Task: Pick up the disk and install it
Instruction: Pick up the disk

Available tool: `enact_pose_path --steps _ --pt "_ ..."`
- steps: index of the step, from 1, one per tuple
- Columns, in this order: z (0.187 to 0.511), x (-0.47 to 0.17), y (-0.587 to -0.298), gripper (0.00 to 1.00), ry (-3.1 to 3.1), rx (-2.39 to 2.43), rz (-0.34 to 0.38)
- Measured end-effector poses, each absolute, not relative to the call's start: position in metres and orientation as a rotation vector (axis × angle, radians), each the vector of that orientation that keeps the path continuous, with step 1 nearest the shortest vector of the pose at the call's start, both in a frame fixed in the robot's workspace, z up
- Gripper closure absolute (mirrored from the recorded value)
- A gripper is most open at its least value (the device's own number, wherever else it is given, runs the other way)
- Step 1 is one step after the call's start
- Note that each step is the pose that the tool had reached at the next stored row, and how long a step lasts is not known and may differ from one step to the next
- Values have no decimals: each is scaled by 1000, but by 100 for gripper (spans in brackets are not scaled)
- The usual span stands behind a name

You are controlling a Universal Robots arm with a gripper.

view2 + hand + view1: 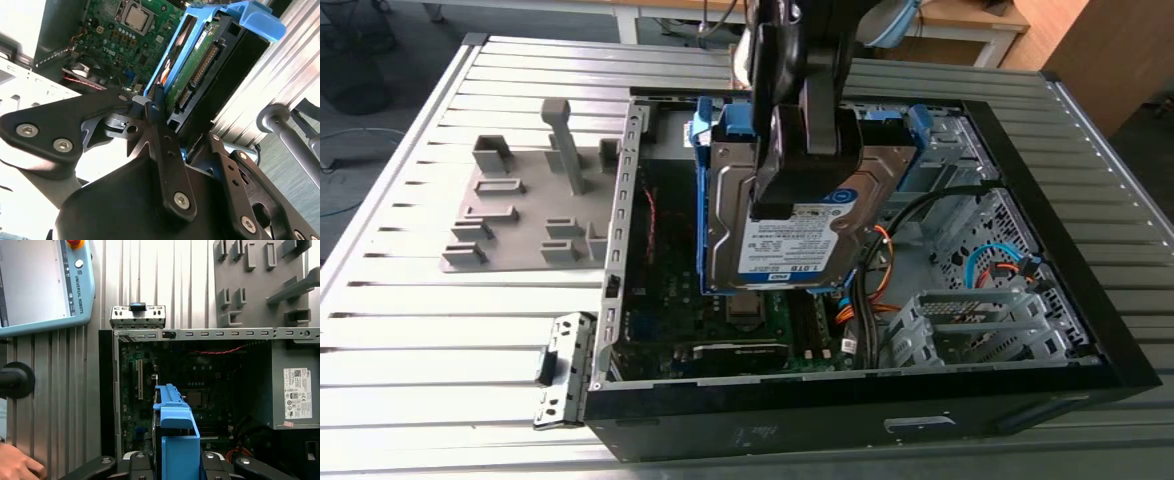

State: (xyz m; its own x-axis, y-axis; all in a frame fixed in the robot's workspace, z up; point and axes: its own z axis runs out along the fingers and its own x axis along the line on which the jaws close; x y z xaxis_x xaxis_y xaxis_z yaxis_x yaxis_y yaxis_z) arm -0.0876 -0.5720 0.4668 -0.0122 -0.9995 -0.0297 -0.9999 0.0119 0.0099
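The disk (807, 240) was up in the air, tilted over the open PC case (1107, 370), with the gripper (801, 195) clamped on its blue bracket. So pickup looked done, install not yet. Slatted metal table (427, 330) underneath, and a grey fixture plate (520, 215) at nine o'clock from the case in the exterior view.

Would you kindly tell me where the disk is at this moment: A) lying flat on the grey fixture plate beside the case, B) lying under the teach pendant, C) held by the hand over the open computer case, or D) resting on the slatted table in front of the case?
C: in the exterior view the hand is clamped on the disk, which hangs over the open computer case.
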Motion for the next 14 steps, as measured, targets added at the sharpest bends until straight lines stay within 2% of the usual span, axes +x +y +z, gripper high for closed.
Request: enact_pose_path --steps 14 --pt "467 -86 -575 64 2224 -2198 44"
